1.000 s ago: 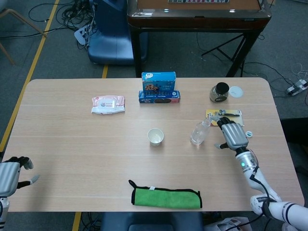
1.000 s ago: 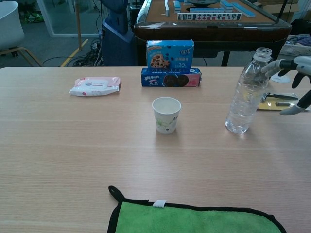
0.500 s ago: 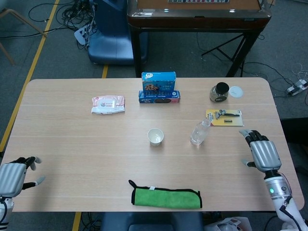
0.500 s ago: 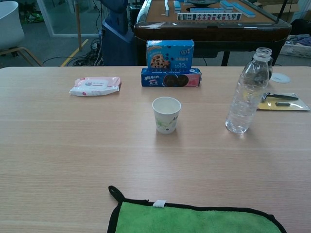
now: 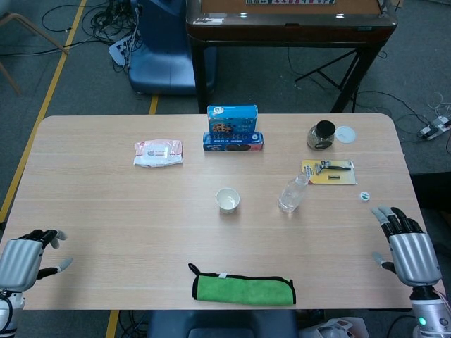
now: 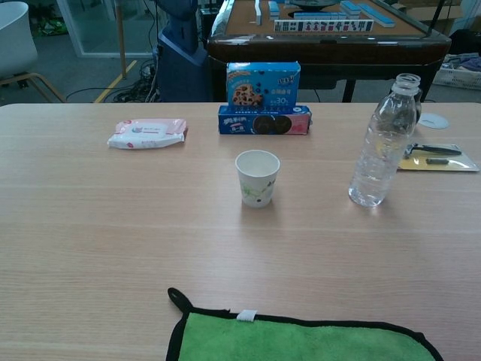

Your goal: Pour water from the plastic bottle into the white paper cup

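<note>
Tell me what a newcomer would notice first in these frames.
Probably the clear plastic bottle, standing uncapped on the table right of centre, with the white paper cup upright a little to its left. Next, the bright green cloth at the table's near edge and the blue snack boxes stacked at the far side. Both hands sit back at the near corners, left hand and right hand, holding nothing.
</note>
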